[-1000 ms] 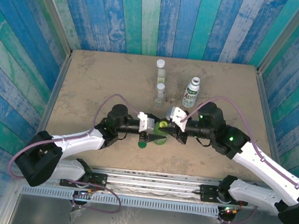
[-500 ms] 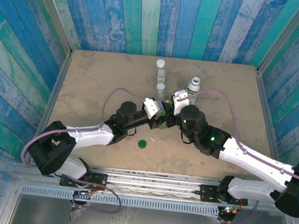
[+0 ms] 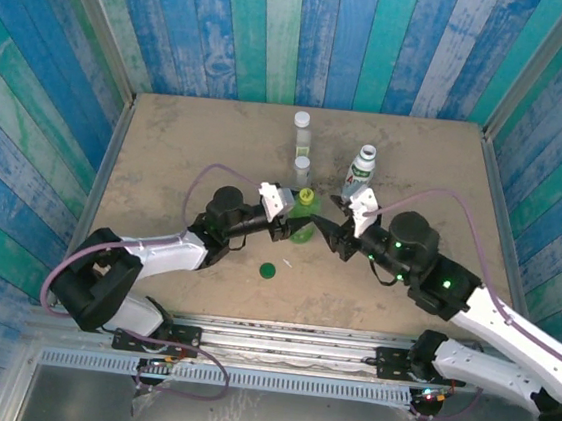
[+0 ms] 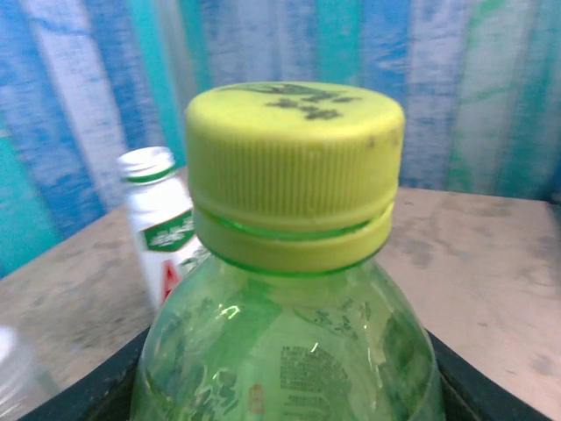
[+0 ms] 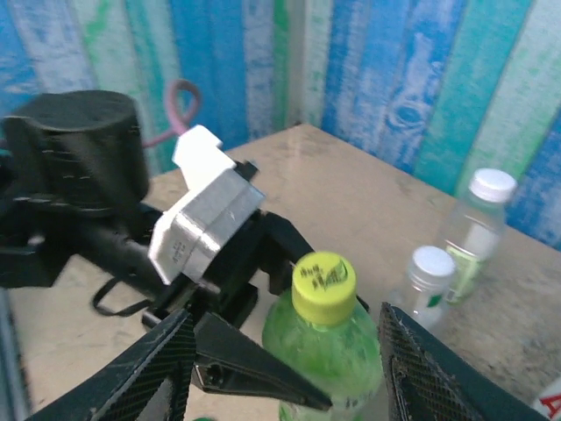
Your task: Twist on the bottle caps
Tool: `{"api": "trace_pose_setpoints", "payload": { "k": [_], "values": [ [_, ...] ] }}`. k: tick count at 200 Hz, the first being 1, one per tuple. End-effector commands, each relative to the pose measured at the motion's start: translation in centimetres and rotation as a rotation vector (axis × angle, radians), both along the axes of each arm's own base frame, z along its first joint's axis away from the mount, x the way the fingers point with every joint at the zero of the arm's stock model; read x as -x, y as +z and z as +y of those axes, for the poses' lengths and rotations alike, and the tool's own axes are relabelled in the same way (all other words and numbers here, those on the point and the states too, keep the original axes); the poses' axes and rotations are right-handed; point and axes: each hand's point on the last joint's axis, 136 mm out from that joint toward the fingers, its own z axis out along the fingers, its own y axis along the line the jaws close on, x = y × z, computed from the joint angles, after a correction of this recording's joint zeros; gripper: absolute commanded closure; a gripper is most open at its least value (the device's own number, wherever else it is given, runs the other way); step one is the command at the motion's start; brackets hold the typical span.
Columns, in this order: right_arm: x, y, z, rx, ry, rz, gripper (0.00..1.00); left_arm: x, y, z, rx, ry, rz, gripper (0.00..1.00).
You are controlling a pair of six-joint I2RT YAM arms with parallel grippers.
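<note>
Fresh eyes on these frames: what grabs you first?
The green bottle in the middle of the table, yellow-green cap on, clamped in the left gripper. The right gripper stands open just right of it. A dark green cap lies loose nearer the arms' bases.

Your left pincer (image 3: 294,228) clamps the green bottle (image 4: 289,351); your right pincer (image 3: 333,230) stands spread, both arms reaching inward.

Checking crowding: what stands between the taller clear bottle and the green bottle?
The shorter clear bottle stands between the taller clear bottle and green bottle; the top view shows it.
</note>
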Motion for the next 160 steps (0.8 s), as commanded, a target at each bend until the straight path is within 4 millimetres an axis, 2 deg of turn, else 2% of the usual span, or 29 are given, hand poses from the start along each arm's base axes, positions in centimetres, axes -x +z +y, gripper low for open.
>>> {"api": "trace_pose_setpoints", "payload": {
  "k": [1, 22, 59, 92, 121, 145, 160],
  "values": [
    [2.2, -1.2, 0.6, 0.061, 0.152, 0.029, 0.43, 4.8, 3.3, -0.5, 0.037, -0.238, -0.114, 0.50],
    [2.3, -1.2, 0.4, 0.105, 0.171, 0.053, 0.45, 6.1, 3.4, -0.7, 0.023, -0.317, -0.125, 0.50],
    [2.6, -1.6, 1.3, 0.157, 0.238, 0.065, 0.50, 7.1, 3.3, -0.8, 0.009, -0.389, -0.117, 0.50],
    [2.3, -1.6, 2.1, 0.171, 0.261, 0.056, 0.57, 7.3, 3.2, -0.9, 0.003, -0.401, -0.114, 0.50],
    [2.1, -1.7, 2.4, 0.177, 0.268, 0.059, 0.69, 7.4, 3.1, -0.8, -0.001, -0.406, -0.115, 0.50],
    [2.0, -2.4, 2.4, 0.199, 0.267, 0.066, 0.70, 7.3, 3.2, -0.9, 0.000, -0.404, -0.118, 0.50],
    [1.8, -2.7, 2.3, 0.211, 0.255, 0.069, 0.75, 7.1, 3.5, -0.9, 0.006, -0.391, -0.114, 0.50]
  ]
}}
